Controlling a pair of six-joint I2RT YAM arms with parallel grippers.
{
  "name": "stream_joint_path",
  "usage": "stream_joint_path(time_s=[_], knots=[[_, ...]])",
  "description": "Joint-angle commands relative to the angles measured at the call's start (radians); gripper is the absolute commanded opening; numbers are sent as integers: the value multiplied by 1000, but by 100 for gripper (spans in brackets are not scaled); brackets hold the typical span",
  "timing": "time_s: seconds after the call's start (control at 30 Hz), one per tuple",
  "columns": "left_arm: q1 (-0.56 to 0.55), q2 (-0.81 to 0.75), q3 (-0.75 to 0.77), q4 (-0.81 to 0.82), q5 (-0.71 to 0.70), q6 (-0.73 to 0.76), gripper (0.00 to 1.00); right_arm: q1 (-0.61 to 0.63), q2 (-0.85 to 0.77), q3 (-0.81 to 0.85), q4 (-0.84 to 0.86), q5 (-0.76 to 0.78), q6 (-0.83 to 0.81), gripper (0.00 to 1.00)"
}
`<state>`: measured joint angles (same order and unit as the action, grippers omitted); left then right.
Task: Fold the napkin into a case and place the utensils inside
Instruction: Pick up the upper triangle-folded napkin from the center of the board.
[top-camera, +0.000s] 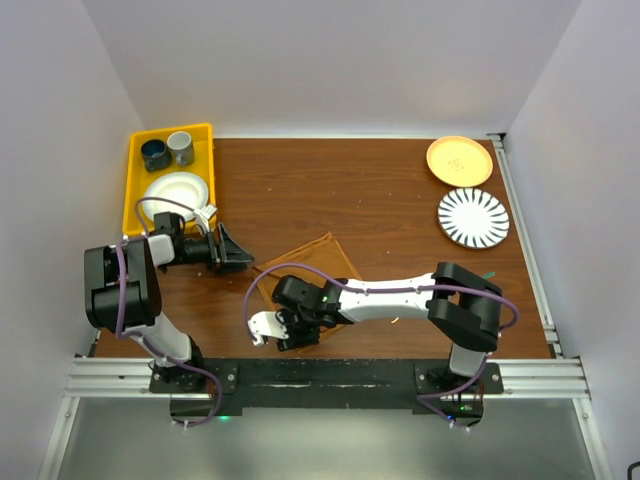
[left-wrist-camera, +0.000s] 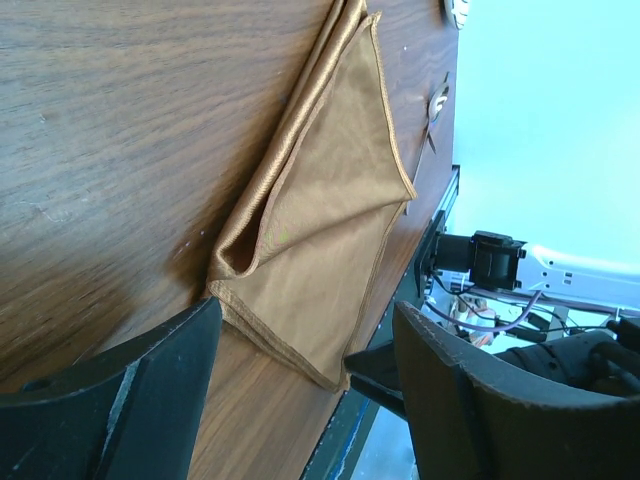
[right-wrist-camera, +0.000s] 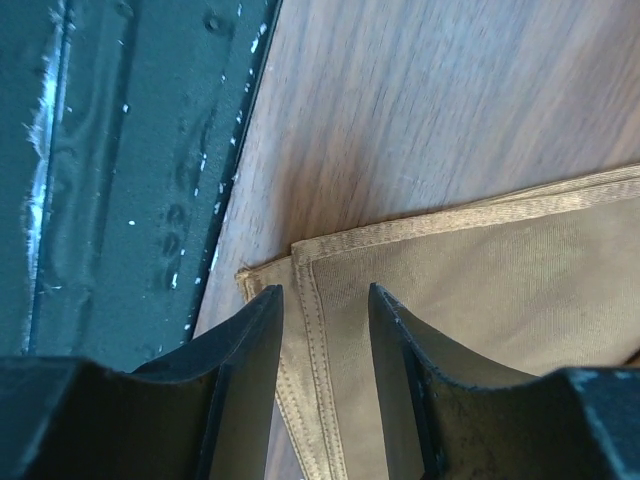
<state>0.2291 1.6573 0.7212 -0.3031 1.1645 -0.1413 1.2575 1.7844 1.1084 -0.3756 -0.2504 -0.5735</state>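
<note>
On wood table (top-camera: 380, 200), folded napkin (top-camera: 320, 258)

Item one: rust-brown cloth napkin (left-wrist-camera: 330, 210), folded in layers with stitched hems. One fold gapes open at its near left corner. It lies on the dark wood-grain counter (left-wrist-camera: 120, 120).
Item two: my two black fingers (left-wrist-camera: 120, 400), spread wide, with the napkin's near corner showing between them.
Item three: small pale metal piece (left-wrist-camera: 437, 105) beside the napkin's far edge, too small to identify.
</note>
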Motion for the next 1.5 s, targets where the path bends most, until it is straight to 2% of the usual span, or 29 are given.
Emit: stream_joint_path(time_s=[0.0, 0.53, 0.73, 0.9, 1.0, 1.1, 1.33, 1.47], knots=[[10, -27, -11, 24, 32, -20, 75, 6, 4, 7, 43, 31, -29, 43], [30, -30, -26, 47, 37, -38, 76, 28, 32, 11, 15, 31, -60, 41], [33, -30, -28, 45, 43, -40, 76, 26, 46, 19, 20, 48, -60, 33], [36, -24, -28, 45, 44, -38, 76, 26, 41, 22, 9, 48, -62, 14], [38, -22, -29, 48, 44, -38, 76, 28, 21, 31, -12, 46, -60, 10], [36, -21, -31, 53, 44, -40, 76, 26, -2, 33, -25, 45, -57, 0], [45, -30, -45, 81, 60, -66, 76, 28, -54, 39, -60, 59, -46, 0], [52, -53, -91, 197, 119, -162, 79, 25, -80, 41, -83, 57, -34, 0]])
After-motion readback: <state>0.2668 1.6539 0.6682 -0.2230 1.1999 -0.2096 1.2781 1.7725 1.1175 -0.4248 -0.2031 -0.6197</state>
